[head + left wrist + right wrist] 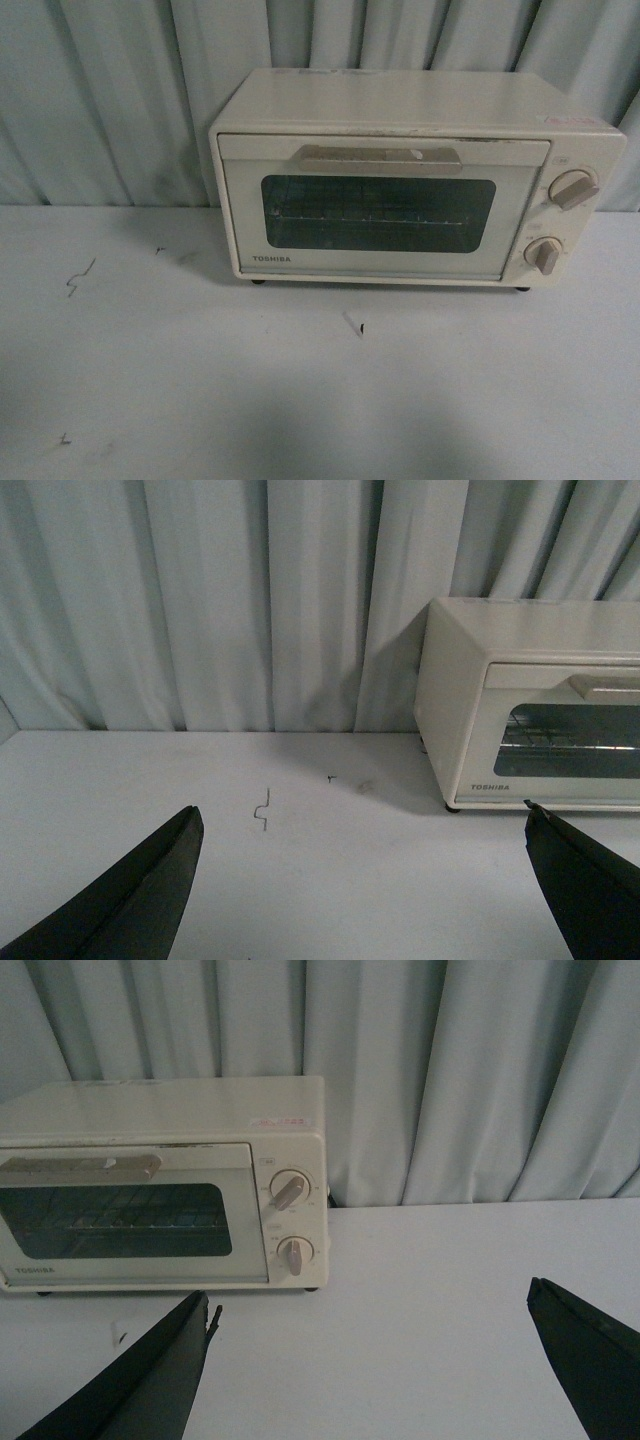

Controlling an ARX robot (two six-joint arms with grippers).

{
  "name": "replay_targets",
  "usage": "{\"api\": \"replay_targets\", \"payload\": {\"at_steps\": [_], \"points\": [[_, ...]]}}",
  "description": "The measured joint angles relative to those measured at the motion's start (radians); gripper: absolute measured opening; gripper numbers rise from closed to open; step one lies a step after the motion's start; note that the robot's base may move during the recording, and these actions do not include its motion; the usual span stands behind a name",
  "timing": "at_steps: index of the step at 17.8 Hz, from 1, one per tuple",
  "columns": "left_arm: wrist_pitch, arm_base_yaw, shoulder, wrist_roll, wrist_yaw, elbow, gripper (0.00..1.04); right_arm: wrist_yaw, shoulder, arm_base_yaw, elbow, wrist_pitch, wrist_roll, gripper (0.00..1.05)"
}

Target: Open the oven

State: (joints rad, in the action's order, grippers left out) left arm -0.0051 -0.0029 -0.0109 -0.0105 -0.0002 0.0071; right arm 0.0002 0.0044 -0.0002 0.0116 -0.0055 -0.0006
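Observation:
The cream-white Toshiba oven (400, 180) stands on the white table against the curtain, its door shut. A beige bar handle (378, 158) runs along the door's top above the dark glass window (378, 214), and two round knobs (573, 188) sit on its right side. Neither arm shows in the front view. My left gripper (362, 825) is open over bare table, with the oven (530, 700) ahead and off to one side. My right gripper (368, 1305) is open too, well short of the oven (165, 1185), nothing between its fingers.
A pale pleated curtain (110, 90) hangs close behind the oven. The white table (300, 390) carries a few small dark scuff marks (78, 278). A thin bent wire-like mark (262, 810) lies on the table in front of the left gripper.

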Motion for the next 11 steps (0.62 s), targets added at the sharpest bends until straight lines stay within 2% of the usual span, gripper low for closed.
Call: {"api": "replay_targets", "payload": {"at_steps": [5, 6, 7, 8, 11], "points": [[0.002, 0.000, 0.000, 0.000, 0.000, 0.000, 0.98, 0.000, 0.000, 0.000, 0.000, 0.002, 0.000, 0.98], [-0.193, 0.003, -0.061, -0.082, 0.089, 0.065, 0.98, 0.000, 0.000, 0.000, 0.000, 0.001, 0.000, 0.98], [-0.224, -0.229, -0.422, -0.472, 0.062, 0.195, 0.98, -0.001, 0.000, 0.000, 0.000, 0.002, 0.000, 0.98], [-0.114, -0.366, -0.559, -0.705, 0.008, 0.208, 0.98, 0.000, 0.000, 0.000, 0.000, 0.001, 0.000, 0.98], [0.265, -0.661, -1.065, -1.246, -0.124, 0.273, 0.98, 0.000, 0.000, 0.000, 0.000, 0.002, 0.000, 0.98]]}}
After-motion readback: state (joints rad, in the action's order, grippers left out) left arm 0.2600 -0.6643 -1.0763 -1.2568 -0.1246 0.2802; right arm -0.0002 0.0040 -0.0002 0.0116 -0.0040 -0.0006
